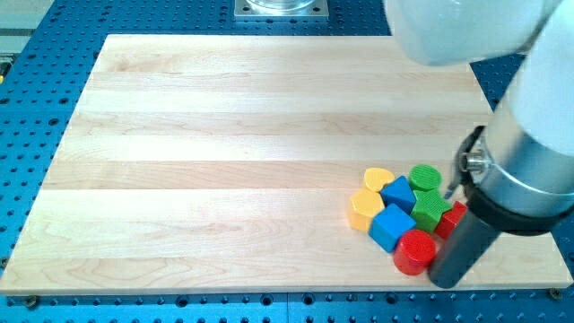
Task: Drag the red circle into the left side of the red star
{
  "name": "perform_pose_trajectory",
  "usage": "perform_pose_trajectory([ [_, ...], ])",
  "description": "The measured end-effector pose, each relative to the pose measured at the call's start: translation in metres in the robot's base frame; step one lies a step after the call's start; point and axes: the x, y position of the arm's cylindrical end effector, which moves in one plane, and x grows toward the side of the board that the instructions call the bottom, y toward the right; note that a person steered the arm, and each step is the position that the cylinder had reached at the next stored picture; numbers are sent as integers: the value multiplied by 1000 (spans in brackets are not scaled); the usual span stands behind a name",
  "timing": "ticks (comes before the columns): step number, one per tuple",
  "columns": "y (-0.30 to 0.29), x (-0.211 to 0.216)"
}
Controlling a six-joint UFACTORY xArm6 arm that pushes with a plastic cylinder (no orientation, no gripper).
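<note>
The red circle (414, 251) lies near the board's bottom right, at the lower end of a tight cluster of blocks. The red star (450, 218) sits just up and right of it, partly hidden behind my dark rod. My tip (446, 279) rests on the board immediately right of the red circle and just below the red star, close to or touching the circle.
The cluster also holds a green star (430, 210), a green circle (425, 177), two blue blocks (397, 194) (391, 227), a yellow heart (378, 178) and another yellow block (365, 210). The board's bottom edge (287, 292) runs just below my tip. The arm's bulk covers the right side.
</note>
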Motion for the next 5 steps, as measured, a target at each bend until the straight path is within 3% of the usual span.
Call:
perform_pose_trajectory([
  [1, -50, -3],
  [3, -91, 0],
  [4, -161, -1],
  [5, -132, -6],
])
